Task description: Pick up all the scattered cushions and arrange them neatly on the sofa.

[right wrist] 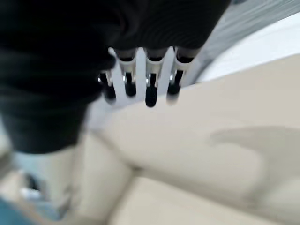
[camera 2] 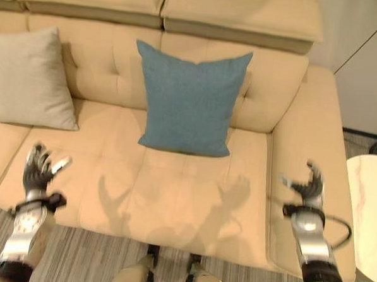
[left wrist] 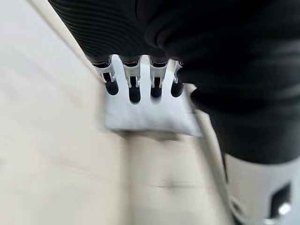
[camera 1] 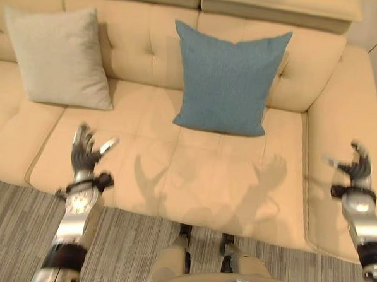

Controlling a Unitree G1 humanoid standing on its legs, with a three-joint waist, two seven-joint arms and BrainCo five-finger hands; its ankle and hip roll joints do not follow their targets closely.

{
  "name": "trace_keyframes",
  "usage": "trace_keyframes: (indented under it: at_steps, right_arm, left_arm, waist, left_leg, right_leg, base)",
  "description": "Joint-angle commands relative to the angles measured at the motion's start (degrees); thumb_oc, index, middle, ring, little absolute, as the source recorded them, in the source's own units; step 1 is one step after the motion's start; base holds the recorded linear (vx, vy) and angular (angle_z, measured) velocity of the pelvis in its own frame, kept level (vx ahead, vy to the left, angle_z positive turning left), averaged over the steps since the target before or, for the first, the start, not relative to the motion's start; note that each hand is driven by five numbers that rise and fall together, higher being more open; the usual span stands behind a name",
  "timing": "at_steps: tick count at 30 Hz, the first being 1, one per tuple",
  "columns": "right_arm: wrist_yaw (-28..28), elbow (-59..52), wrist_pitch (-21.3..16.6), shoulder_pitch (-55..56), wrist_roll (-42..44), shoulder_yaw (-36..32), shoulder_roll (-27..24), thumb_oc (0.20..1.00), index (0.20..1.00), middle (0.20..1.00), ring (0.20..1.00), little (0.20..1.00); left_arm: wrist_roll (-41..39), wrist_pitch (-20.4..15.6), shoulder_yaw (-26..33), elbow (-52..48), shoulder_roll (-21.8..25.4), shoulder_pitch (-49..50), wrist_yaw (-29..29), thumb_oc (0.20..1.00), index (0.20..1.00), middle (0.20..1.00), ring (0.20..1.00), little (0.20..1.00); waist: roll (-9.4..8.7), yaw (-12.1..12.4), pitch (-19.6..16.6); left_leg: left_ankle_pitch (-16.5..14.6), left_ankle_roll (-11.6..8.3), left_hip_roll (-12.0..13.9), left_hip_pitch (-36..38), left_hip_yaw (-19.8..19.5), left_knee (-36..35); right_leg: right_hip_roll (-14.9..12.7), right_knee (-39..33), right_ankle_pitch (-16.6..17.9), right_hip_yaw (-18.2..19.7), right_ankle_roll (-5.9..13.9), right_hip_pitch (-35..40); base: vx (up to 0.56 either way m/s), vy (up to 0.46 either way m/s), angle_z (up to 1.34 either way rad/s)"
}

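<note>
A blue cushion [camera 1: 226, 78] stands upright against the back of the cream sofa [camera 1: 193, 179], near its right end. A beige cushion [camera 1: 59, 57] leans upright against the backrest at the sofa's left. My left hand [camera 1: 85, 149] hovers over the left part of the right seat, open with fingers spread, holding nothing. Over the sofa's right armrest my right hand [camera 1: 358, 166] is open and empty too. The left wrist view looks past the straight fingers [left wrist: 134, 84] to the pale beige cushion [left wrist: 150, 115]. In the right wrist view the fingers [right wrist: 150, 82] point out over the armrest.
A grey striped carpet [camera 1: 19, 233] runs along the sofa's front. A round white side table [camera 2: 369, 213] stands to the right of the armrest. The seat between the two hands is bare.
</note>
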Motion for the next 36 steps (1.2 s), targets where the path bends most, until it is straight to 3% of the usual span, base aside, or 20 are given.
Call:
trace_keyframes:
  at_steps: [1,9,11,16,20,21,22,24,26,30,31,34,35,36]
  right_arm:
    - [4.42,2.5,-3.13,-3.11,-6.77,3.96,-0.35,1.0,1.0,1.0,1.0,1.0]
    - [6.54,17.3,-3.19,-1.87,-11.98,11.07,5.69,1.0,1.0,1.0,1.0,1.0]
    - [6.85,26.76,-2.31,-2.1,-12.1,13.15,8.06,1.0,1.0,1.0,1.0,1.0]
    - [6.95,32.01,-1.73,-1.98,-11.97,13.97,9.93,1.0,1.0,1.0,1.0,1.0]
    - [6.6,34.54,-1.64,-2.32,-10.68,13.42,10.73,1.0,1.0,1.0,1.0,1.0]
    - [6.33,35.13,-1.41,-2.61,-10.44,13.53,10.67,1.0,1.0,1.0,1.0,1.0]
    - [6.22,35.75,-1.19,-3.08,-10.2,13.86,10.64,1.0,1.0,1.0,1.0,1.0]
    - [6.17,36.22,-1.14,-3.37,-10.14,14.02,10.64,1.0,1.0,1.0,1.0,1.0]
    - [6.36,36.3,-0.93,-3.59,-10.29,14.16,10.82,1.0,1.0,1.0,1.0,1.0]
    - [6.7,36.93,-0.78,-3.49,-10.49,14.15,11.34,1.0,1.0,1.0,1.0,1.0]
    - [6.61,37.31,-0.38,-4.05,-10.0,13.94,11.73,1.0,1.0,1.0,1.0,1.0]
    - [6.6,37.32,-0.12,-4.33,-10.24,14.31,12.0,1.0,1.0,1.0,1.0,1.0]
    - [6.58,38.03,0.79,-5.14,-11.07,14.92,12.68,1.0,1.0,1.0,1.0,1.0]
    - [6.62,38.12,0.95,-5.29,-11.42,15.29,12.83,1.0,1.0,1.0,1.0,1.0]
  left_arm:
    - [7.54,1.63,-2.15,8.09,-1.02,-4.09,-5.81,1.0,1.0,1.0,1.0,1.0]
    - [19.91,5.32,-8.58,36.38,-8.54,-5.04,-6.59,1.0,1.0,1.0,1.0,1.0]
    - [22.03,6.73,-8.84,45.76,-11.05,-5.83,-6.65,1.0,1.0,1.0,1.0,1.0]
    - [22.1,7.64,-7.57,49.67,-11.94,-5.9,-6.63,1.0,1.0,1.0,1.0,1.0]
    - [22.34,7.74,-8.02,49.88,-12.15,-6.96,-6.47,1.0,1.0,1.0,1.0,1.0]
    - [22.01,7.68,-8.14,49.51,-12.16,-7.34,-6.36,1.0,1.0,1.0,1.0,1.0]
    - [21.85,7.52,-8.31,49.79,-12.44,-7.68,-6.44,1.0,1.0,1.0,1.0,1.0]
    - [21.95,7.55,-8.26,50.36,-12.84,-7.56,-6.53,1.0,1.0,1.0,1.0,1.0]
    - [21.82,7.72,-8.1,50.89,-13.25,-7.18,-6.73,1.0,1.0,1.0,1.0,1.0]
    - [21.88,7.83,-8.69,50.68,-14.36,-7.29,-7.09,1.0,1.0,1.0,1.0,1.0]
    - [21.96,7.88,-9.95,49.95,-14.63,-8.16,-6.9,1.0,1.0,1.0,1.0,1.0]
    - [21.79,7.74,-10.68,49.54,-15.01,-8.77,-6.85,1.0,1.0,1.0,1.0,1.0]
    - [21.31,7.92,-11.26,49.46,-15.19,-9.97,-6.72,1.0,1.0,1.0,1.0,1.0]
    - [21.45,7.77,-11.5,49.57,-15.04,-10.22,-6.71,1.0,1.0,1.0,1.0,1.0]
  waist:
    - [-1.58,-0.46,-2.2]
    - [-1.55,-0.85,-3.07]
    - [-1.57,-0.87,-3.3]
    - [-1.75,-0.66,-2.57]
    - [-2.25,-0.62,-0.9]
    - [-2.57,-0.51,-0.01]
    - [-3.38,-0.28,0.71]
    - [-3.79,-0.21,0.87]
    - [-4.05,-0.62,0.28]
    - [-2.41,-2.39,-1.69]
    - [-2.07,-3.23,-2.08]
    - [-2.05,-3.25,-1.7]
    - [-2.51,-2.99,-0.89]
    - [-2.63,-2.82,-0.57]
  left_leg:
    - [-3.14,-0.89,0.81,3.93,3.84,0.31]
    - [-4.21,-0.47,1.4,9.71,5.25,0.31]
    - [-4.37,-0.74,1.87,11.47,5.62,0.31]
    - [-3.94,-1.17,2.66,11.55,5.28,0.94]
    - [-4.5,-1.62,3.28,7.15,4.44,7.05]
    - [-5.09,-1.81,3.39,4.81,4.33,10.82]
    - [-7.72,-1.51,2.87,3.6,4.59,15.34]
    - [-11.44,-0.67,2.3,4.39,4.13,19.51]
    - [-13.0,-0.33,1.94,6.1,3.12,20.97]
    - [-14.6,-0.88,3.03,13.83,3.2,14.7]
    - [-14.12,-0.97,2.91,14.33,4.43,11.92]
    - [-14.61,-0.08,1.58,14.87,3.86,10.21]
    - [-14.55,1.22,-0.59,14.25,3.17,8.96]
    - [-14.42,1.61,-1.17,13.95,3.05,8.86]
  right_leg:
    - [-4.14,0.09,-0.37,0.85,5.9,2.06]
    - [-3.37,0.09,-1.75,1.12,5.2,7.77]
    - [-2.79,0.09,-2.36,1.03,4.72,9.48]
    - [-2.01,0.09,-3.13,0.86,4.07,10.1]
    - [-1.99,0.09,-3.55,0.25,3.47,9.36]
    - [-2.26,0.09,-3.48,-0.02,3.23,9.1]
    - [-3.06,0.09,-2.91,-0.54,2.9,8.5]
    - [-3.47,0.09,-2.34,-0.53,2.8,8.39]
    - [-3.69,0.09,-1.59,-0.3,2.75,7.77]
    - [-3.37,0.15,-0.39,-1.37,3.33,6.02]
    - [-4.53,0.65,1.15,-1.96,3.82,4.5]
    - [-5.32,1.31,2.45,-1.83,4.32,3.37]
    - [-6.93,2.02,4.48,-1.85,5.67,0.74]
    - [-7.35,2.48,4.68,-1.92,5.87,0.16]
  base:
    - [0.02,-0.018,-0.22]
    - [-0.02,-0.02,-0.08]
    - [-0.04,-0.096,-0.05]
    - [-0.05,-0.097,-0.04]
    - [-0.16,-0.094,0.13]
    - [-0.3,-0.08,0.3]
    - [-0.27,-0.052,0.43]
    - [-0.16,-0.003,0.48]
    - [-0.1,0.067,0.16]
    - [-0.1,0.142,0.19]
    - [-0.18,0.209,0.56]
    - [-0.2,0.208,0.13]
    - [-0.29,0.233,-0.21]
    - [-0.35,0.275,-0.3]
